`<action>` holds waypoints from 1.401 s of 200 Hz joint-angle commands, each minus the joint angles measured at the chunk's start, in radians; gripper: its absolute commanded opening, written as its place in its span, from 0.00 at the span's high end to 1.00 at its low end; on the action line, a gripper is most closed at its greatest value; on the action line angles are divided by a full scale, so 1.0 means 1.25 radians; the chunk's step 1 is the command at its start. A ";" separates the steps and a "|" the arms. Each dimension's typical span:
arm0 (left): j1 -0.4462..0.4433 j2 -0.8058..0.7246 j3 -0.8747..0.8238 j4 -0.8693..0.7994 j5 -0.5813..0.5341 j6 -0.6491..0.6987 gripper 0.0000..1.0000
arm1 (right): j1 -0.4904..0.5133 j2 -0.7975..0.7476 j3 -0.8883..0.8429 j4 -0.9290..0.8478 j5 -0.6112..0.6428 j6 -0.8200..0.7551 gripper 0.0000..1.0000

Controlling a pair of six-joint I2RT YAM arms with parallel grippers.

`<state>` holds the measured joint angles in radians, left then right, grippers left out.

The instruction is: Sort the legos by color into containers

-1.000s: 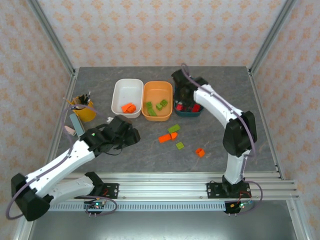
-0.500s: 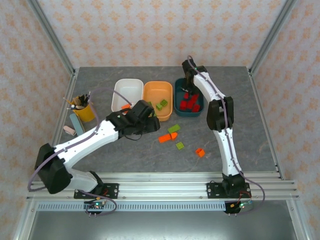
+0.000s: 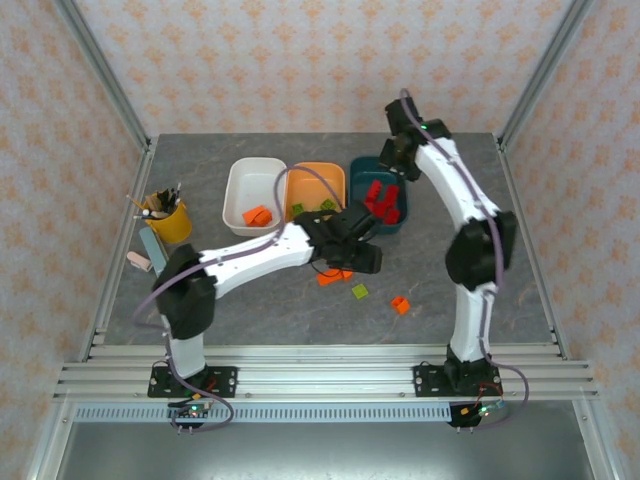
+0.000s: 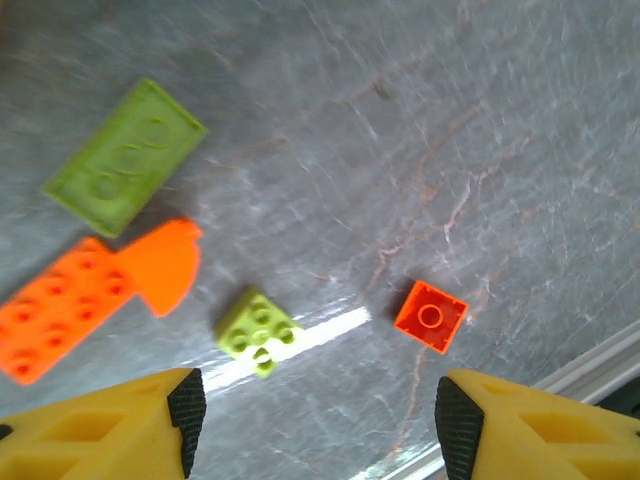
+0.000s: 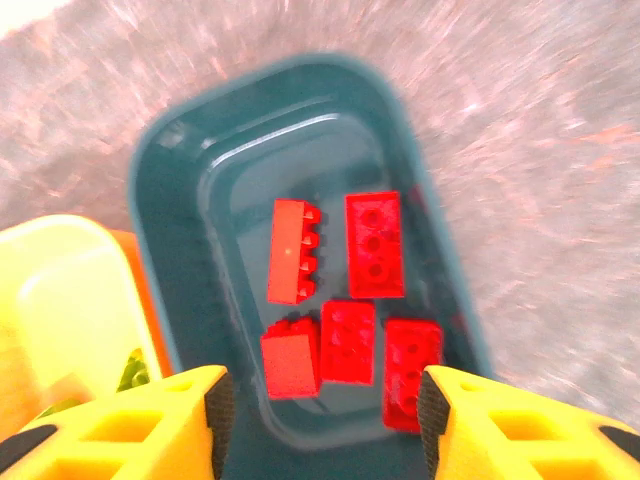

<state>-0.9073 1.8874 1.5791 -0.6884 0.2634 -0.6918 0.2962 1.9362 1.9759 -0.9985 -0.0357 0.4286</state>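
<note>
You are looking at a robot test cell, the kind found in a lab. The grey stone-look counter point(image 3: 250, 300) is closed in by patterned panels point(image 3: 320, 60) on aluminium posts point(image 3: 105, 80). At 6 o'clock, aluminium rails point(image 3: 320, 362) carry two bolted white arms point(image 3: 250, 260) with loose cables. At 9 o'clock stands a yellow cup point(image 3: 172, 225) of pens.

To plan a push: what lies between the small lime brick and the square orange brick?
Nothing: the left wrist view shows bare table between the small lime brick and the square orange brick.
</note>
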 commanded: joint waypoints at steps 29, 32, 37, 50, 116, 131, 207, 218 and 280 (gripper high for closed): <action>-0.048 0.214 0.234 -0.148 0.088 -0.215 0.33 | 0.021 -0.491 -0.426 0.009 0.121 0.010 0.43; -0.050 0.226 0.249 -0.159 0.095 -0.233 0.33 | 0.024 -0.515 -0.445 0.006 0.120 0.013 0.43; -0.050 0.242 0.271 -0.175 0.106 -0.261 0.33 | 0.029 -0.553 -0.472 -0.001 0.121 0.015 0.42; -0.055 0.280 0.316 -0.223 0.114 -0.337 0.30 | 0.038 -0.649 -0.535 -0.032 0.119 0.029 0.42; -0.084 0.332 0.325 -0.182 0.148 -0.676 0.20 | 0.043 -0.839 -0.609 -0.151 0.120 0.055 0.42; -0.094 0.348 0.331 -0.171 0.156 -0.711 0.20 | 0.044 -0.849 -0.609 -0.164 0.125 0.059 0.42; -0.111 0.400 0.339 -0.129 0.127 -0.778 0.52 | 0.044 -0.872 -0.614 -0.166 0.123 0.067 0.42; -0.111 0.401 0.341 -0.131 0.119 -0.776 0.59 | 0.043 -0.872 -0.615 -0.165 0.120 0.069 0.43; -0.063 0.260 0.328 -0.252 -0.043 -0.637 0.67 | 0.043 -0.883 -0.623 -0.156 0.074 0.058 0.43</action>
<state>-1.0370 2.3520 1.9942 -0.8715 0.3721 -1.5932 0.3462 0.8497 1.2133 -1.1820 0.0837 0.5011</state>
